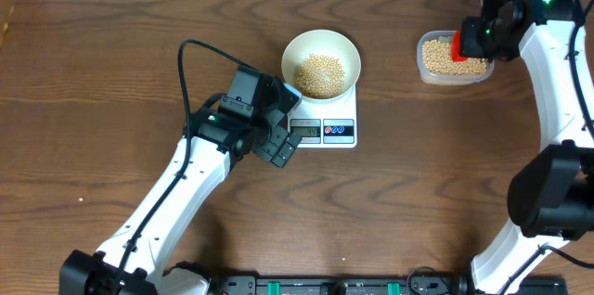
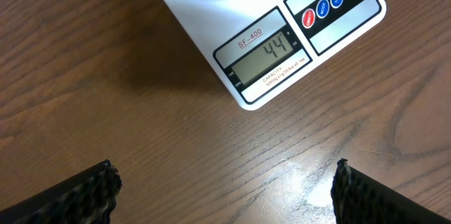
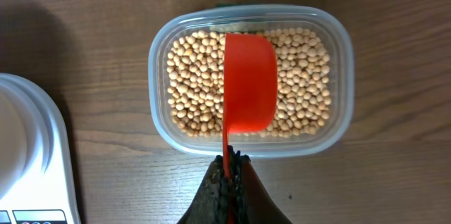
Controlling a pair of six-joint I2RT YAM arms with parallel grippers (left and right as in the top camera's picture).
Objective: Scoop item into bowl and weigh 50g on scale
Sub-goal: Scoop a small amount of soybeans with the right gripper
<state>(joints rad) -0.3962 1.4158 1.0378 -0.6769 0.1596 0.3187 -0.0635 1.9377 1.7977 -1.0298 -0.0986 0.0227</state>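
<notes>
Fingers, left gripper (image 2: 225,199): the two black pads (image 2: 81,192) stand wide apart with only bare wood between them. They hold nothing.
Fingers, right gripper (image 3: 229,185): pressed together on the thin handle of the red scoop (image 3: 248,83).
Left gripper position: well above the table (image 1: 111,54), just beside the display end of the scale (image 2: 211,13) and on its left side in the overhead view. It is not touching the scale.
Scale: white and rectangular, near the centre of the table, with its display edge toward the robot.
Display (image 2: 264,55): grey LCD reading 44. The label above it reads SF-400.
Buttons (image 2: 322,8): round, one red and two blue, in a row on the panel next to the display.
Bowl (image 1: 290,49): round and white, sitting on the scale platform and covering most of it.
Beans in bowl (image 1: 320,74): a pale-tan heap on the bowl floor, with cream wall showing all round it.
Tub (image 3: 158,55): clear plastic with rounded corners, well apart from the scale on the right side of the table.
Beans in tub (image 3: 190,90): they cover the bottom.
Scoop position: the cup lies over the middle of the tub with its handle crossing the near rim. I cannot tell whether the cup touches the beans.
</notes>
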